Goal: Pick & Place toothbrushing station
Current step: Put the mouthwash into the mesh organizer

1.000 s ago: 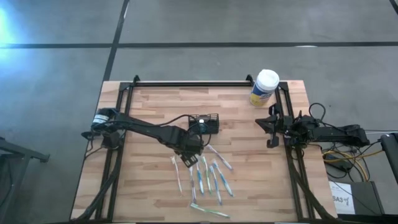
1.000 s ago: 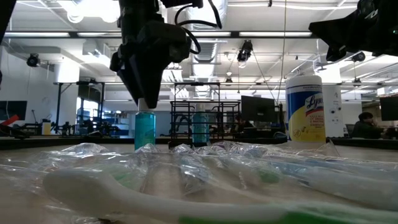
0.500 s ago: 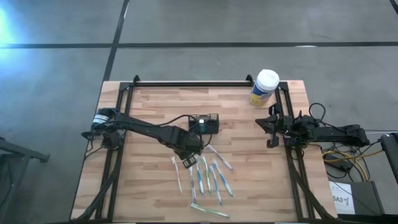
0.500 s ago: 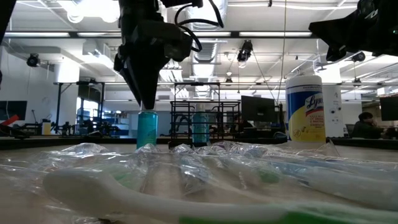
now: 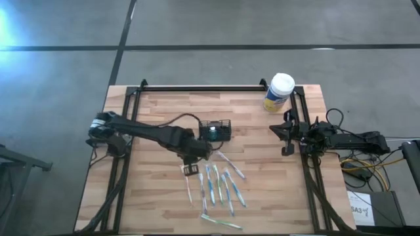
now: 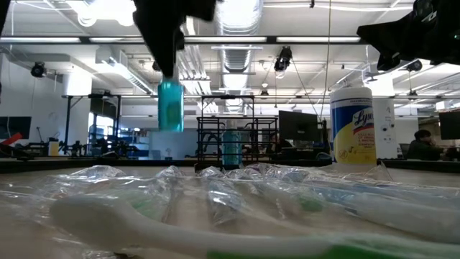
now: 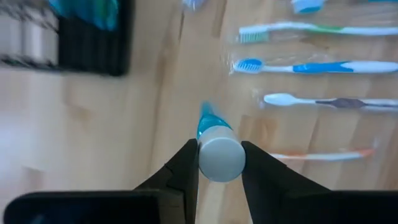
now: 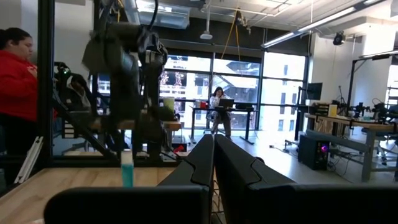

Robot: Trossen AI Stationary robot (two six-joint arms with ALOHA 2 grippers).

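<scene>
Left gripper (image 7: 219, 163): your fingers (image 7: 184, 168) are clamped on a teal tube (image 7: 216, 146) with a white cap, one finger on each side of it.
Tube height: in the low view it (image 6: 170, 106) hangs clear above the table, nothing under it.
Left arm place: over mid-table in the high view, gripper (image 5: 191, 170) near the front of the caddy and just beside the brush row.
Caddy (image 5: 216, 128): small black slatted box on the table (image 5: 157, 196), behind the toothbrushes, something teal standing inside it.
Toothbrushes (image 5: 220, 187): a loose row of wrapped ones lying flat, just in front of the caddy; one more lies apart near the table's front edge.
Right gripper (image 8: 213, 163): your fingers are pressed together, nothing between them.
Right arm place: parked at the table's right edge (image 5: 287, 134), well apart from the caddy.
Canister (image 5: 279, 92): yellow with white lid, upright at the back right corner.
Room: a person in red (image 8: 17, 81) stands beyond the table.
</scene>
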